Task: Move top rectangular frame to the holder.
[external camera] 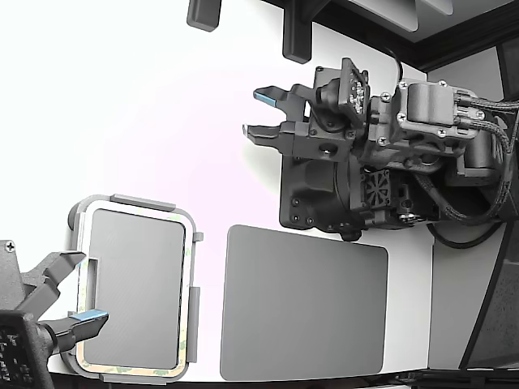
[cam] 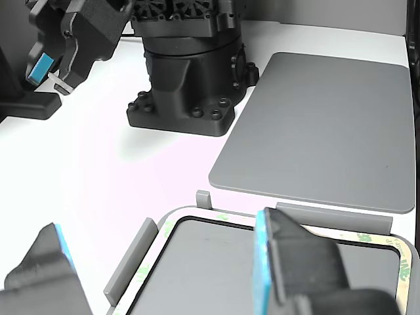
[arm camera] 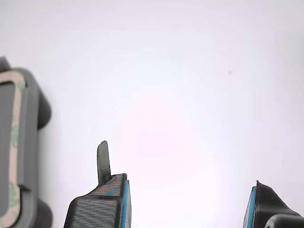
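The top rectangular frame (external camera: 190,271), a thin beige-tan outline with green mottling, lies inside the light grey holder (external camera: 143,202) at the exterior view's lower left, around a dark grey inner panel. The wrist view catches the frame (arm camera: 18,109) and the holder (arm camera: 32,118) only at the picture's edge. My gripper (external camera: 255,113) hovers over bare white table, well away from the holder, open and empty. Its blue-padded fingers (arm camera: 122,194) stand wide apart around the gripper's middle (arm camera: 189,190). The other view shows the frame (cam: 341,234) and the holder's tabs (cam: 131,259) up close.
A second arm's gripper (external camera: 77,288) sits open over the holder's outer side, its fingers (cam: 272,262) filling the other view's foreground. A dark grey flat mat (external camera: 304,304) lies beside the holder. My arm's black base (external camera: 324,190) stands behind the mat.
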### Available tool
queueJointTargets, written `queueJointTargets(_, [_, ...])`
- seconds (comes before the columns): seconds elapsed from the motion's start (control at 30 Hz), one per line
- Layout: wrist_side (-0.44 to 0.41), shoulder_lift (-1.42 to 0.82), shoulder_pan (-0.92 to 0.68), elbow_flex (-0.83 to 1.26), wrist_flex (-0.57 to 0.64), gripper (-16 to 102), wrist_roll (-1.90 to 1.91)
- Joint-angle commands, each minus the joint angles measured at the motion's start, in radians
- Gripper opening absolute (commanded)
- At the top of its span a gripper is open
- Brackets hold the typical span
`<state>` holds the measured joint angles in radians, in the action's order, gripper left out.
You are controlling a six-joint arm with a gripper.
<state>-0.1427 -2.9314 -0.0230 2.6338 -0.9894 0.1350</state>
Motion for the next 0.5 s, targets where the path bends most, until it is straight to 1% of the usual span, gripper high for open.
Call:
queueJointTargets(0.0, [0.002,-0.008,0.018,0.000,0.023,100,-0.005])
queueJointTargets(0.13, [0.025,-0.025,0.017,0.005,0.020,100,-0.023])
queueJointTargets(0.47, [0.014,-0.023,0.017,0.005,0.021,100,-0.017])
